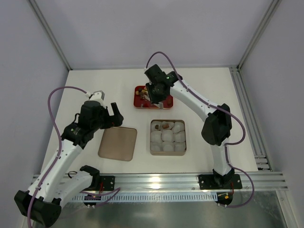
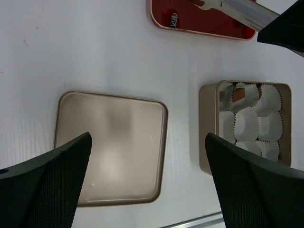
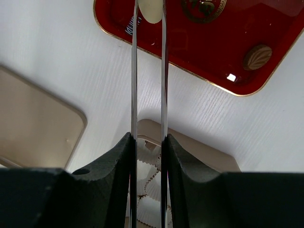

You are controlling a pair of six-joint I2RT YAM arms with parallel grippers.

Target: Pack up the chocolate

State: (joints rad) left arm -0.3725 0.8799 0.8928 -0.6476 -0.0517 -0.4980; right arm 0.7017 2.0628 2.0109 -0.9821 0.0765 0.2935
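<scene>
My right gripper [image 3: 148, 142] is shut on a pair of metal tongs [image 3: 134, 71]. The tong tips pinch a cream chocolate [image 3: 151, 10] over the red tray [image 3: 190, 42]. A tan round chocolate [image 3: 258, 56] and a striped one [image 3: 131, 26] lie in that tray. In the top view the right gripper [image 1: 156, 92] hangs over the red tray [image 1: 139, 98]. The gold box [image 1: 167, 151] holds white paper cups, with a brown chocolate [image 1: 165, 126] in a far cup. My left gripper [image 2: 148, 137] is open and empty, above the table near the lid.
The gold lid [image 1: 118, 143] lies flat to the left of the box, also seen in the left wrist view [image 2: 111, 147]. The box [image 2: 209, 128] and red tray [image 2: 204, 23] show there too. A metal rail runs along the near table edge [image 1: 156, 179].
</scene>
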